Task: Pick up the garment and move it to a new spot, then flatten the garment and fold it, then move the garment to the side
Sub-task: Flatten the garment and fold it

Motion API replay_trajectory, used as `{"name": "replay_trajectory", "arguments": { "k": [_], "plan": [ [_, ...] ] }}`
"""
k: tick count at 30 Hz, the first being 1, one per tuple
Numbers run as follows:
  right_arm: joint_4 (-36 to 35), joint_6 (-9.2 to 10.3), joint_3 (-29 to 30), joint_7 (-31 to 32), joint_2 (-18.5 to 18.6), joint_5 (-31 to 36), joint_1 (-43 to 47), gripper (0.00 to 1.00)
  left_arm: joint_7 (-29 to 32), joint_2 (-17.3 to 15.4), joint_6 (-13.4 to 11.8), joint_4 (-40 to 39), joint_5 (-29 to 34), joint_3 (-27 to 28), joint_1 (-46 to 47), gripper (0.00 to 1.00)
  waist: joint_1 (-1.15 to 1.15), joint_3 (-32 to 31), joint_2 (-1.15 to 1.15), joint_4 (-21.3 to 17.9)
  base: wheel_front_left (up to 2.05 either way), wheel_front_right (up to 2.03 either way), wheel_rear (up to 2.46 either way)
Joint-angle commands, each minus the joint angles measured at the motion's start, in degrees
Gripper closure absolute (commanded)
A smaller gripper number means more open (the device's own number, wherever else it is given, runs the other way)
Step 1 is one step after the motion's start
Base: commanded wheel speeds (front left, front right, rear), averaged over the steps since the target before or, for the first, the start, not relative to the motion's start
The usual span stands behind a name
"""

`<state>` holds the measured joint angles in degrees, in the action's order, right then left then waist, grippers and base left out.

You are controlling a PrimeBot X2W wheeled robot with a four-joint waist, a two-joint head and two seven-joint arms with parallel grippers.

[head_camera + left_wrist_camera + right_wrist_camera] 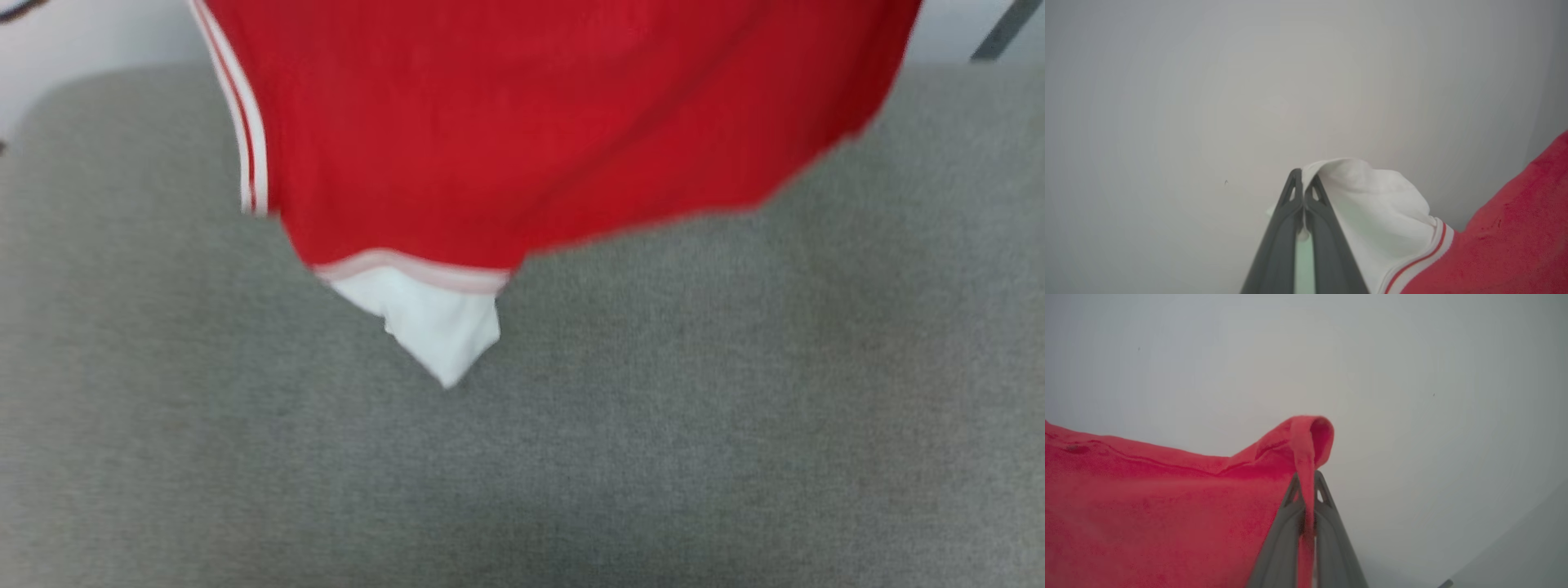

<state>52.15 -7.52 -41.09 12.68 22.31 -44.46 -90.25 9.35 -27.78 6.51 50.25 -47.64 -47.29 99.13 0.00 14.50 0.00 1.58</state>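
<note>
Hanging over grey padding [522,474], garment [522,122] dangles white sleeve [433,318].

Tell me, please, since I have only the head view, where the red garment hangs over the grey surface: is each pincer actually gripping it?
Observer: On the left, yes. The left pincer is shut on a fold of the garment's white sleeve.
Operator: Thank you. And the right one?
Observer: The right pincer is shut on a red edge, which loops over its fingertips.
Operator: Is the top edge taut between them?
Observer: Not quite, it seems. In the right wrist view the edge dips and creases as it runs away from the pincer.
</note>
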Motion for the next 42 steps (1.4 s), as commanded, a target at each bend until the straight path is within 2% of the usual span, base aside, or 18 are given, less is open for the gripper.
{"name": "replay_trajectory", "arguments": {
  "k": [1, 6, 8, 11, 14, 21, 26, 30, 34, 40, 42],
  "plan": [
    [1.18, 0.06, 0.54, -2.64, -0.05, 1.77, -1.85, 1.00, -1.99, 0.55, -0.21, 0.07, 1.09, 0.07, 2.30, 1.00, 0.00, 8.86, 0.00, -2.94, 0.00, 0.00, 0.00],
    [8.53, 0.05, 2.00, -20.24, -1.54, 13.51, -9.02, 1.00, -14.61, 3.16, -2.02, 2.17, 4.43, 1.61, 10.45, 1.00, 0.00, 16.00, 0.00, -1.63, 0.00, 0.00, 0.00],
    [10.64, 0.05, 2.29, -24.52, -1.46, 17.72, -11.71, 1.00, -18.40, 4.20, -1.48, 2.34, 4.32, 2.60, 13.34, 1.00, 0.00, 18.92, 0.00, -0.74, 0.00, 0.00, 0.00],
    [12.30, 0.05, 2.78, -26.80, -1.14, 21.49, -13.92, 1.00, -21.40, 4.64, -0.32, 2.90, 3.87, 3.28, 15.86, 1.00, 0.00, 23.24, 0.00, 0.74, 0.00, 0.00, 0.00],
    [13.69, 0.05, 3.24, -27.44, -1.36, 23.62, -12.25, 1.00, -23.01, 4.94, 0.42, 4.07, 2.78, 3.45, 13.50, 1.00, 0.00, 26.01, 0.00, 1.93, 0.00, 0.00, 0.00],
    [13.76, 0.05, 2.69, -27.85, -1.69, 23.03, -6.61, 1.00, -24.19, 5.78, 0.99, 4.42, 1.01, 0.48, 5.78, 1.00, 0.00, 26.18, 0.00, 4.06, 0.00, 0.00, 0.00],
    [12.32, 0.06, 0.34, -27.11, -0.42, 20.59, -2.43, 1.00, -21.47, 4.69, 0.99, 1.15, -2.56, -4.33, 0.32, 1.00, 0.00, 21.87, 0.00, 5.18, 0.00, 0.00, 0.00],
    [9.40, 0.05, -2.80, -22.71, 0.60, 15.01, 2.98, 1.00, -16.47, 1.93, 0.99, -2.74, -6.22, -8.81, -4.59, 1.00, 0.00, 17.16, 0.00, 5.89, 0.00, 0.00, 0.00],
    [3.68, 0.05, -5.88, -18.21, 4.19, 8.54, 9.00, 1.00, -11.71, -1.91, 1.00, -8.62, -10.30, -12.88, -9.93, 1.00, 0.00, 12.10, 0.00, 6.40, 0.00, 0.00, 0.00],
    [-6.20, 0.05, -9.40, -13.81, 11.72, -0.02, 19.71, 1.00, -4.56, -8.50, 1.00, -17.78, -16.29, -17.07, -20.59, 1.00, 0.00, 5.05, 0.00, 7.00, 0.00, 0.00, 0.00],
    [-9.17, 0.06, -10.09, -12.74, 14.43, -2.51, 23.91, 1.00, -2.75, -10.60, 0.13, -21.13, -18.12, -17.88, -24.45, 1.00, 0.00, 2.98, 0.00, 7.01, 0.00, 0.00, 0.00]
  ]
}}
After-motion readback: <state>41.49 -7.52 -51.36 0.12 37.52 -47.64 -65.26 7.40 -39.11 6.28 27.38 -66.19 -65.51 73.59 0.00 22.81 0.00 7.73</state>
